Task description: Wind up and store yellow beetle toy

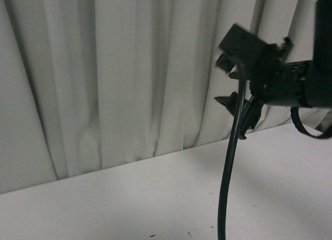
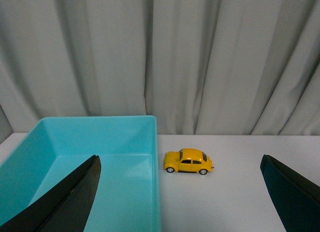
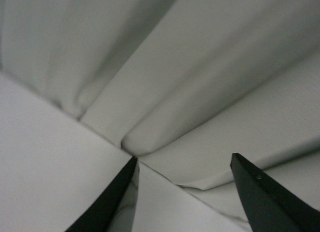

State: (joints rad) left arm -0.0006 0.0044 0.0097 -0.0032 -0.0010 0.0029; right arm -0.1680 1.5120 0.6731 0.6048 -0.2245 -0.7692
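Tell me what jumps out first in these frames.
The yellow beetle toy stands on its wheels on the white table, just outside the turquoise bin, in the left wrist view. In the front view, the black right arm is raised before the pale curtain, a cable drooping from it. The right claw is open and empty.

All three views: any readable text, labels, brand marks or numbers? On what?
No readable text in any view.
yellow beetle toy: no lettering or plate visible; too small to tell.
turquoise bin: plain, no label.
right arm: dark, no marking legible.
curtain and table: blank.
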